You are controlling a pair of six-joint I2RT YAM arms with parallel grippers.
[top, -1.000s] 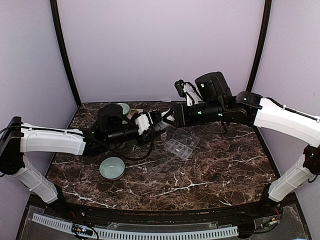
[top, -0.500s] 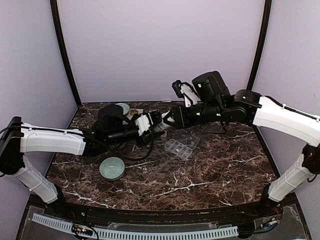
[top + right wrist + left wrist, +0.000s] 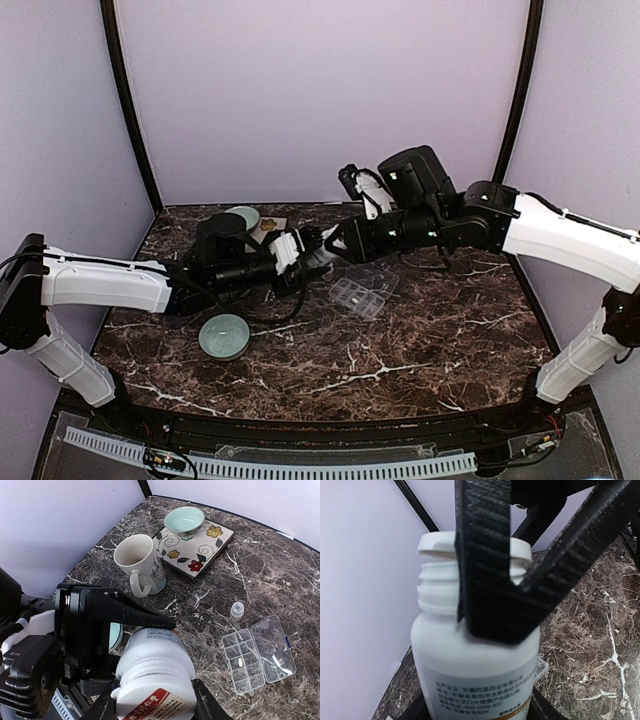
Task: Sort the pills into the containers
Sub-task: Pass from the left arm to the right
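Observation:
A white pill bottle (image 3: 321, 254) is held in mid-air between both grippers, above the table's back middle. My left gripper (image 3: 308, 246) is shut on its body (image 3: 470, 670). My right gripper (image 3: 336, 240) is shut on its white cap (image 3: 437, 542), which sits raised above the bare neck threads. In the right wrist view the cap (image 3: 160, 700) fills the space between my right fingers, with the bottle body (image 3: 162, 652) beyond it. The clear pill-organiser box (image 3: 362, 290) lies on the table with its lid open. One pale pill (image 3: 240, 662) lies in a compartment of the box (image 3: 257, 655).
A small white-capped bottle (image 3: 236, 610) stands just behind the organiser. A white mug (image 3: 140, 562) and a patterned square plate (image 3: 210, 542) with a pale green bowl (image 3: 184, 520) on it sit at the back left. Another pale green bowl (image 3: 224, 335) is front left.
Both grippers and the bottle have barely moved. The right wrist has turned a little.

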